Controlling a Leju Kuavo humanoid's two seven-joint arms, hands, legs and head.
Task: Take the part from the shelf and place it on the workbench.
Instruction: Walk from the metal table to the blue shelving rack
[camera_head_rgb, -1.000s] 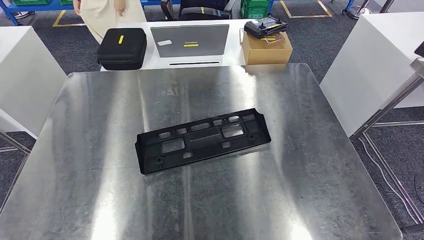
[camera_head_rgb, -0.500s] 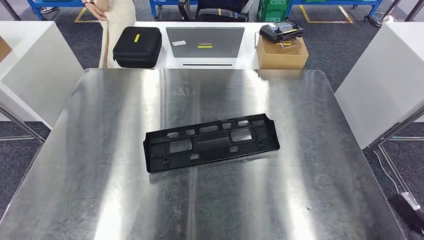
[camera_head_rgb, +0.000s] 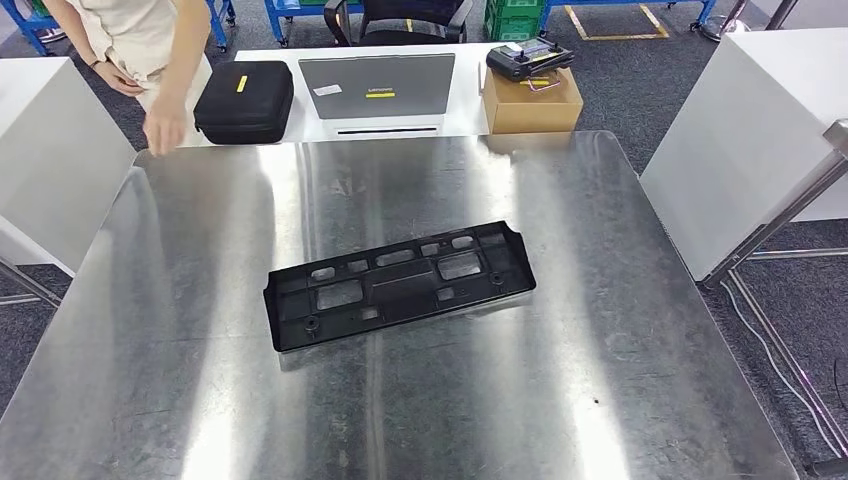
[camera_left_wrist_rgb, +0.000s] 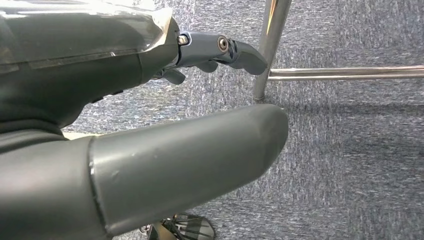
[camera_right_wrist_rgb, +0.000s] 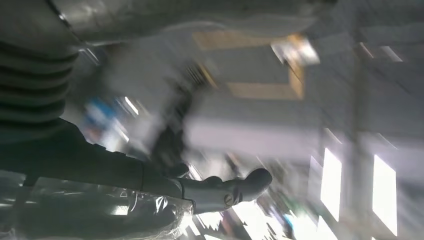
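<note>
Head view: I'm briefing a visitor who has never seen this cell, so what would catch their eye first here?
The long black plastic part lying flat near the middle of the shiny steel workbench, with neither robot hand on it. Next, a person at the far left corner, one hand hanging by the workbench edge. Behind, a white table holds a black case, a grey laptop and a cardboard box.

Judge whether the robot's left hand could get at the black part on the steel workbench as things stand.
Probably yes. The black part lies flat mid-workbench with bare metal all round it. The left hand hangs low over the carpet, holding nothing, so it must first rise. A person's hand hovers at the far corner.
</note>
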